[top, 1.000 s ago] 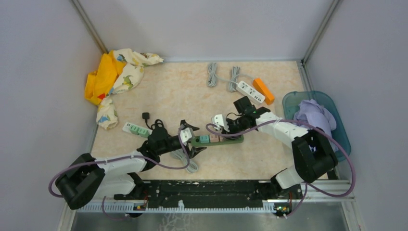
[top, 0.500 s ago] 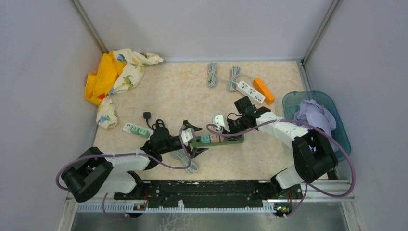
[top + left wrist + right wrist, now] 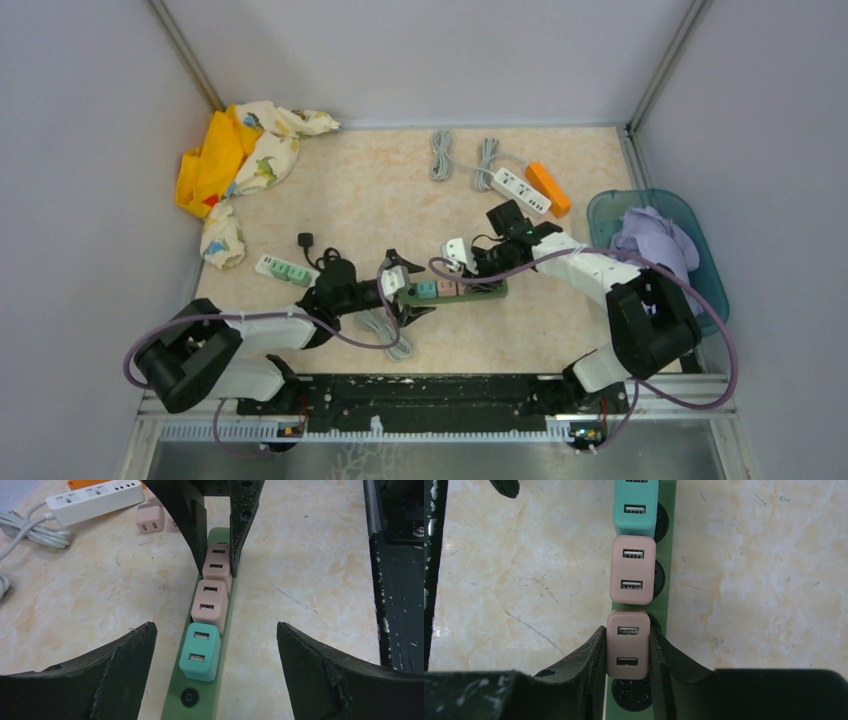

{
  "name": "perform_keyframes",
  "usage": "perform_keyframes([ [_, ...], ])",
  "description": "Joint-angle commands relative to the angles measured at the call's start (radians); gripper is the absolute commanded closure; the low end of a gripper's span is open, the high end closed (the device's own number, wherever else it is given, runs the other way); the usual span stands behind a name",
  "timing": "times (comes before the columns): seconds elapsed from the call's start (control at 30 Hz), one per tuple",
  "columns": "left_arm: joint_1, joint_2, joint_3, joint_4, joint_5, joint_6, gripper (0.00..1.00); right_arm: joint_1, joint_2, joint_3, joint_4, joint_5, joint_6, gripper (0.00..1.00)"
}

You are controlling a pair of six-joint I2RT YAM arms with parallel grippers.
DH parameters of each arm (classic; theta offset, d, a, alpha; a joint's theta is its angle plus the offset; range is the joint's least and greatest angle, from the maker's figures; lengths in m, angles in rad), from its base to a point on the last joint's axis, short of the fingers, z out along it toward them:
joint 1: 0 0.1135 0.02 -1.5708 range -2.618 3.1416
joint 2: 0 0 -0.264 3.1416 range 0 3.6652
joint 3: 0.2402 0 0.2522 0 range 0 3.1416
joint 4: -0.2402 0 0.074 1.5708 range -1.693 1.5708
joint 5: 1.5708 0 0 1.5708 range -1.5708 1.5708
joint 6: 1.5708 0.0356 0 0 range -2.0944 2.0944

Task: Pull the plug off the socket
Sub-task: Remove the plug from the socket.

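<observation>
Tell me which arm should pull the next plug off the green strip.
Right. The right gripper clamps the end pink plug on both sides. The left gripper is wide open, straddling the teal plug at the switch end of the green strip without touching it.

Left end effector (image 3: 215,630) agape, right end effector (image 3: 626,642) pinched.

The top camera looks down on the whole table (image 3: 380,190) from high behind its near edge. The wrist cameras sit close over the power strip (image 3: 202,702), facing each other, both showing the pink end plug (image 3: 628,650).
</observation>
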Motion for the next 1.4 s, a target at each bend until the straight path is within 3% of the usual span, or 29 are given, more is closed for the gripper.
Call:
perform_keyframes([
  [0.0,0.013,0.034,0.066,-0.02,0.058,0.006,0.07,-0.006,0.0,0.058,-0.027,-0.056,-0.024,1.0],
  [0.4,0.023,0.142,0.192,-0.142,0.099,0.015,0.23,-0.006,-0.003,0.061,-0.025,-0.059,-0.019,1.0],
  [0.57,0.024,0.201,0.243,-0.199,0.104,0.027,0.34,-0.006,-0.005,0.063,-0.025,-0.056,-0.018,1.0],
  [1.03,0.029,0.277,0.228,-0.16,0.129,0.064,0.39,-0.009,0.009,0.063,-0.025,-0.062,-0.015,1.0],
  [1.2,0.029,0.317,0.257,-0.167,0.164,0.067,0.54,-0.009,0.013,0.064,-0.023,-0.065,-0.013,1.0],
  [1.37,0.031,0.329,0.269,-0.177,0.183,0.069,0.87,-0.009,0.012,0.055,0.016,-0.108,0.034,1.0],
])
